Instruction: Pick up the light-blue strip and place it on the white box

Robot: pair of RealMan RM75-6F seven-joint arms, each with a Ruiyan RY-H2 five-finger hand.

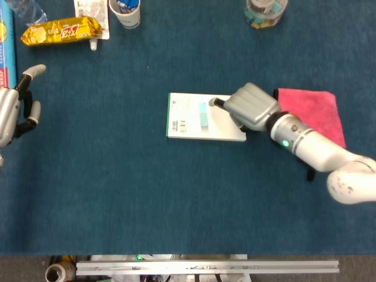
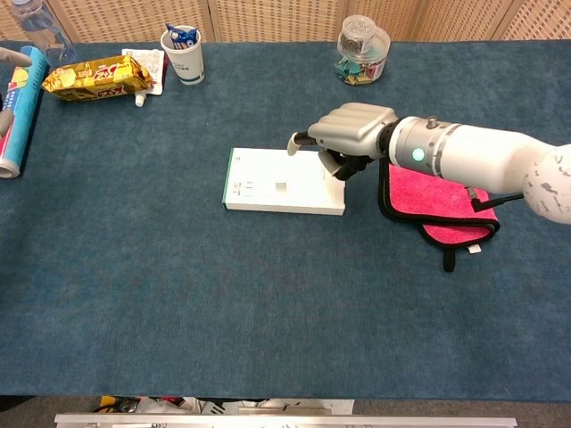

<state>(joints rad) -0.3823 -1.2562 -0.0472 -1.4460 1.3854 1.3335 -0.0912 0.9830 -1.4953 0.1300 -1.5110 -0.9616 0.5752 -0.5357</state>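
The white box lies flat in the middle of the blue table. The light-blue strip lies on top of the box, near its centre. My right hand hovers over the right end of the box, thumb pointing left toward the strip and fingers bent downward. I see nothing held in it. My left hand is at the far left edge, fingers apart and holding nothing; in the chest view only a sliver of it shows.
A folded pink cloth lies right of the box, under my right forearm. Along the far edge are a yellow snack pack, a paper cup, a clear jar and a blue roll.
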